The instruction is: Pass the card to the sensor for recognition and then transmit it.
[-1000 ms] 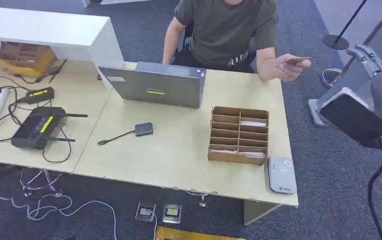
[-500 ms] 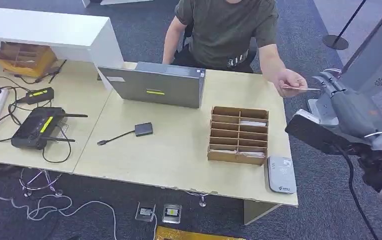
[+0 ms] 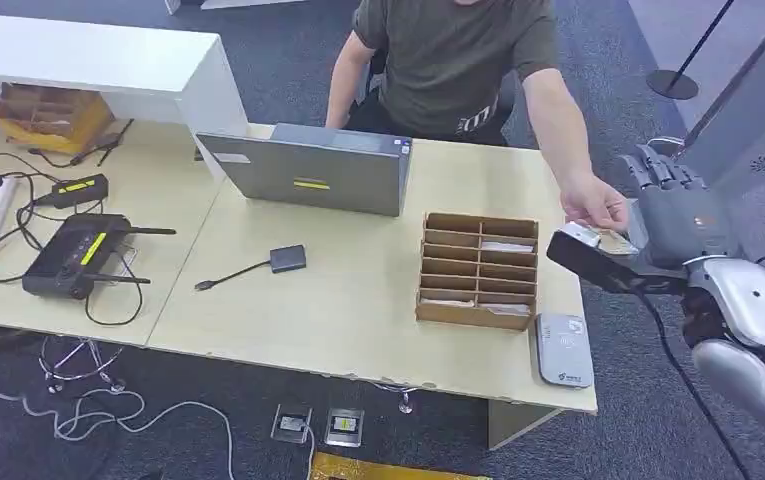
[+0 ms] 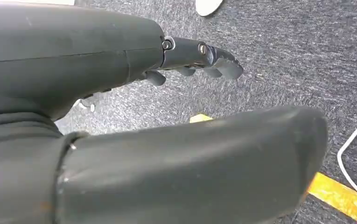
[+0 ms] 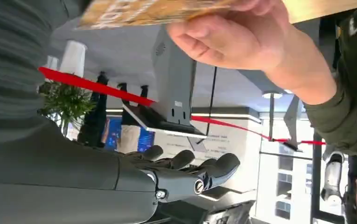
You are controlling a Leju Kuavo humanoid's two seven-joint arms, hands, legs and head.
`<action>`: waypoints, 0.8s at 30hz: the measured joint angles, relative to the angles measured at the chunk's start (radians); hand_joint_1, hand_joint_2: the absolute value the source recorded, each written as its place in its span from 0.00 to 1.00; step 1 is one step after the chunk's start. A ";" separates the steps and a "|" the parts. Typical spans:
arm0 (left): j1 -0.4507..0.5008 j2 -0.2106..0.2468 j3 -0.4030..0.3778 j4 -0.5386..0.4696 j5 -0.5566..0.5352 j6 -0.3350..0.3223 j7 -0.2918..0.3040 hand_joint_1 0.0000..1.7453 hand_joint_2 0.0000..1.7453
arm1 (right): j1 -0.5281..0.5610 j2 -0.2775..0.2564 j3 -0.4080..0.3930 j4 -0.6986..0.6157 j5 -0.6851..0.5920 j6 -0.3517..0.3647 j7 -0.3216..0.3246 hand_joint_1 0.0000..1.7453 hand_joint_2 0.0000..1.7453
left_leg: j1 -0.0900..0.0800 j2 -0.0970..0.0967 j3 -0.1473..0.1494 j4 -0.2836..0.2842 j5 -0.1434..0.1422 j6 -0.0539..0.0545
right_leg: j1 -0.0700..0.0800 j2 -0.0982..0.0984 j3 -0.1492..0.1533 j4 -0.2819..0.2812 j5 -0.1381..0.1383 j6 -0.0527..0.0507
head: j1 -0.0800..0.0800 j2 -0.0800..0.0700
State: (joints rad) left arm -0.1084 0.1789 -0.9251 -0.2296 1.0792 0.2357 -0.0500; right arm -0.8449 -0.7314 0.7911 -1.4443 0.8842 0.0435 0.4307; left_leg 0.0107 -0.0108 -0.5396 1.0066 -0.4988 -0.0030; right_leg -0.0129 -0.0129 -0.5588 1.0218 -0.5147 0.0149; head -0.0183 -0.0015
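Card (image 3: 613,240) in a person's hand (image 3: 596,207), just past the desk's (image 3: 358,300) right edge, at the robot's right hand (image 3: 680,205)

The card is mostly hidden in the head view between the person's fingers and the wrist's dark camera block; the right wrist view shows it orange-printed, cut off by the picture's edge, the robot's fingers (image 5: 199,170) spread and apart from it. The grey sensor (image 3: 563,350) lies at the desk's near right corner beside the cardboard slot box (image 3: 478,270). The left hand (image 4: 195,58) hangs over carpet, fingers loosely extended, holding nothing
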 joint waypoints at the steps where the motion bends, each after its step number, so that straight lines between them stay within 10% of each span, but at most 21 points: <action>1: 0.000 0.000 -0.001 0.000 -0.003 0.000 0.000 0.00 0.00 | -0.001 0.011 0.003 0.026 0.010 -0.008 0.004 0.00 1.00 | 0.000 0.000 0.000 0.000 0.000 0.000 | 0.000 0.000 0.000 0.000 0.000 0.000 | 0.000 0.000; 2: 0.000 0.000 -0.002 0.000 -0.005 0.000 0.000 0.00 0.00 | -0.002 0.020 0.006 0.046 0.018 -0.015 0.007 0.98 1.00 | 0.000 0.000 0.000 0.000 0.000 0.000 | 0.000 0.000 0.000 0.000 0.000 0.000 | 0.000 0.000; 24: 0.002 -0.003 -0.043 0.003 -0.038 0.002 0.000 0.00 0.00 | 0.101 0.056 -0.091 0.160 0.066 -0.055 0.025 1.00 1.00 | 0.000 0.000 0.001 0.000 0.000 0.000 | 0.000 0.002 0.000 0.000 0.000 0.000 | 0.000 0.000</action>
State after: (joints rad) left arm -0.1063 0.1759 -0.9682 -0.2270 1.0410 0.2373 -0.0496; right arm -0.7441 -0.6756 0.7000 -1.2844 0.9503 -0.0114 0.4555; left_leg 0.0106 -0.0105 -0.5382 1.0070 -0.4988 -0.0030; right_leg -0.0130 -0.0110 -0.5590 1.0217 -0.5146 0.0149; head -0.0183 -0.0015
